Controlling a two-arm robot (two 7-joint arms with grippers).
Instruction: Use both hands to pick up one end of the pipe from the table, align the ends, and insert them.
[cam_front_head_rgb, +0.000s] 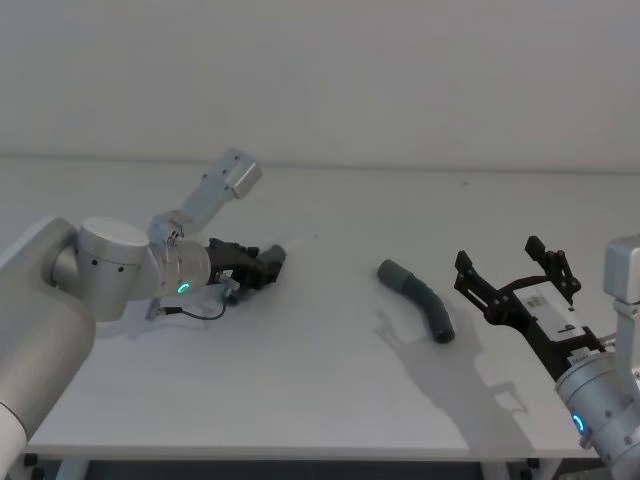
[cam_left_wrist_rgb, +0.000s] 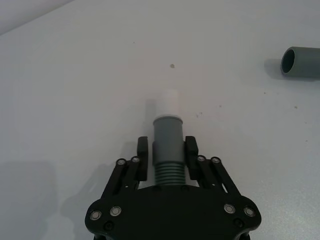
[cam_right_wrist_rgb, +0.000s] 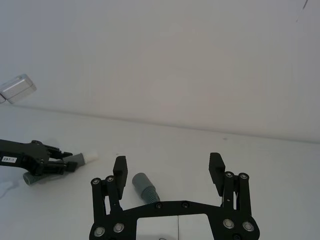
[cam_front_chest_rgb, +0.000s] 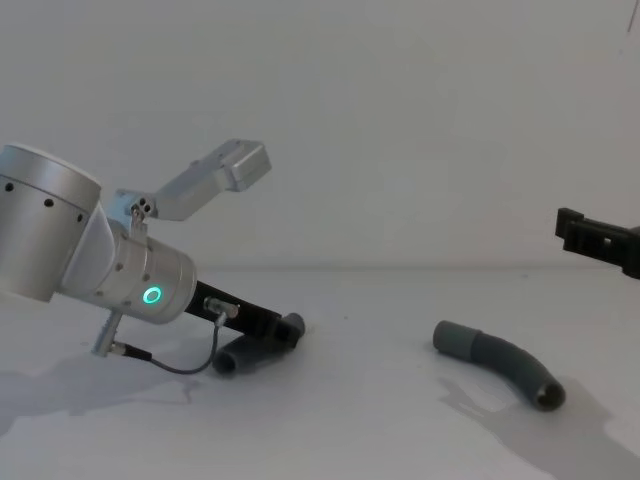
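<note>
"Where is the left gripper (cam_front_head_rgb: 262, 262)?"

"Low over the surface (cam_front_head_rgb: 300, 390), on the left side. Its jaws are clamped on the short piece (cam_left_wrist_rgb: 167, 150), gripping it where the ribbing meets the smooth part. The white tip (cam_left_wrist_rgb: 169, 102) sticks out past them, pointing toward the middle."

"Is that piece off the surface?"

"I can't tell. It sits very low."

"And the long piece (cam_front_head_rgb: 418, 298)?"

"It lies by itself on the surface, right of centre, curved and well apart from the short one. Its collar (cam_front_head_rgb: 390, 270) faces the left gripper, and its dark mouth points to the near right."

"What about the right gripper (cam_front_head_rgb: 505, 262)?"

"It hangs above the surface near that dark mouth. Its jaws are spread wide, holding nothing and touching nothing."
</note>
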